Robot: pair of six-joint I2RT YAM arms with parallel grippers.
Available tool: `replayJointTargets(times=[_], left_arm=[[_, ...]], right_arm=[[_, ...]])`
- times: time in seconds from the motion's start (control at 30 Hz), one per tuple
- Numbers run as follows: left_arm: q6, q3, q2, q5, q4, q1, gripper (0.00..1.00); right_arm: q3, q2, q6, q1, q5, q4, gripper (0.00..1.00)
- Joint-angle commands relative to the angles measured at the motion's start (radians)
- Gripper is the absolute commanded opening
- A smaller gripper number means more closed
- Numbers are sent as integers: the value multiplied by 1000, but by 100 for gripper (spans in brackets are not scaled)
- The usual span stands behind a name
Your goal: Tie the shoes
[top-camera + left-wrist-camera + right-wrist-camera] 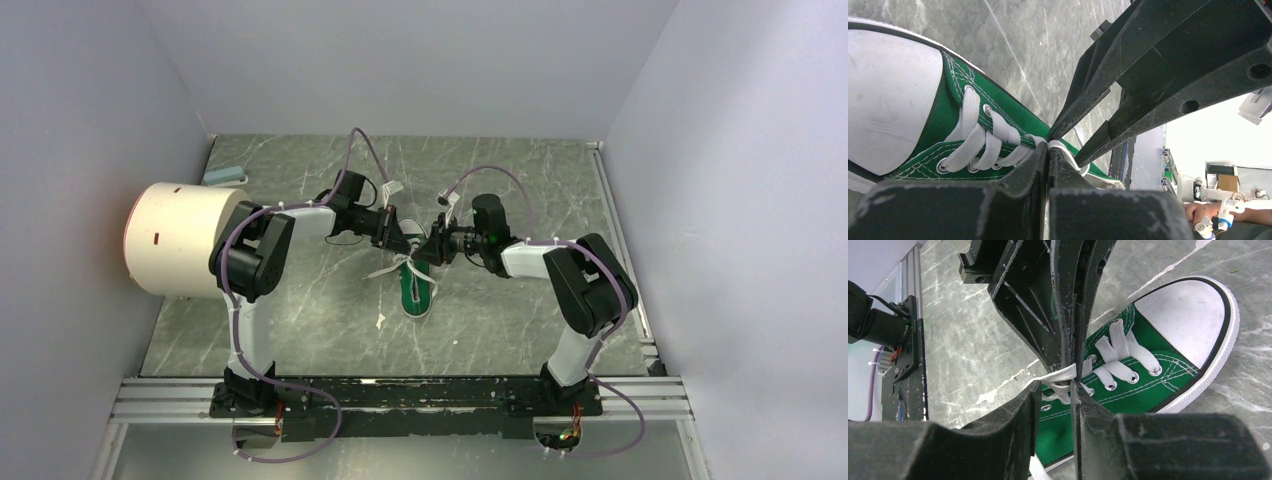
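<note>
The green sneaker lies on the marbled table between the two arms. Its white toe cap points away from the arm bases, and its heel end is toward them. Both grippers meet over the sneaker's upper eyelets. The left gripper reaches in from the sneaker's left, its jaws clenched on a strand of the white laces just above the tongue. The right gripper comes from the sneaker's right, tip to tip with the left one. Its fingers stand slightly apart with lace between them, and I cannot tell whether they actually pinch it. One loose lace end trails off the sneaker's left side, the other across to its right side. A big white cylinder stands well to the left of the sneaker, a small pale blue object sits beyond the cylinder, and a white scrap lies near the sneaker's heel.
</note>
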Motion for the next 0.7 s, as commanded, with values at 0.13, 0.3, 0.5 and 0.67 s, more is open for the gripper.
replayJointTargets(times=[0.13, 0.3, 0.5, 0.67], left_arm=[[2, 14, 0, 30, 46, 5, 5], [28, 12, -5, 31, 15, 5, 5], [79, 10, -23, -3, -61, 13, 26], [27, -65, -51, 19, 27, 59, 40]], right_arm=[[15, 51, 45, 21, 2, 89, 30], [18, 62, 77, 22, 3, 126, 5], [-7, -4, 39, 19, 51, 51, 0], [-33, -51, 17, 20, 74, 18, 0]])
